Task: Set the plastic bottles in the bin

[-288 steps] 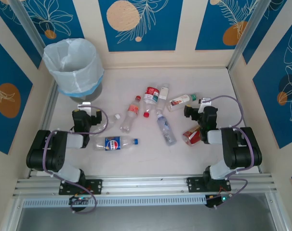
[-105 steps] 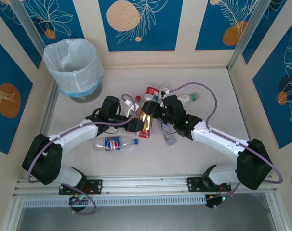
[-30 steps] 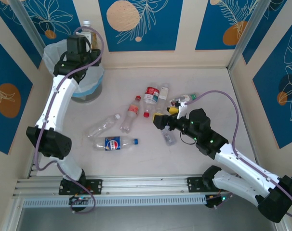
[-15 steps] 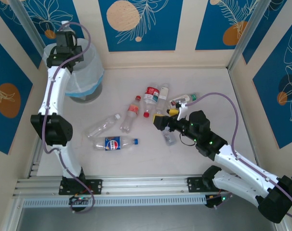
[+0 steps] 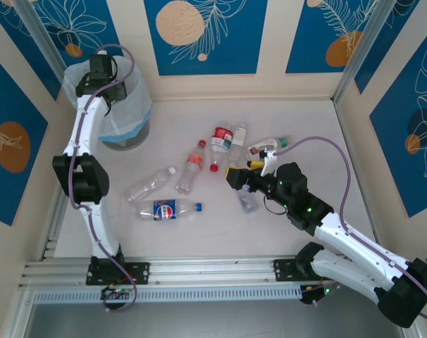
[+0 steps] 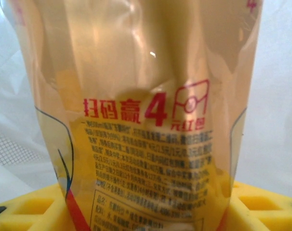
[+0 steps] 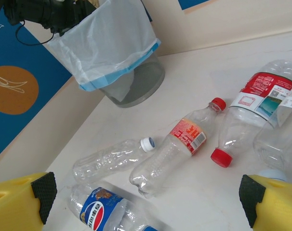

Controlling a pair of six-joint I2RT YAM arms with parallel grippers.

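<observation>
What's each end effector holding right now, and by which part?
Left end effector: gold-labelled bottle between its fingers, at the labelled body; grip firmness unclear. Right end effector: open, empty.

The bottles were clear, glossy plastic, dented and creased. A label on one was glossy golden film. The bin looked smooth grey plastic under a thin, translucent, crinkled liner. The counter was pale and matt. On the right pincer the fingers were matt yellow, with black foam-like pads.
</observation>
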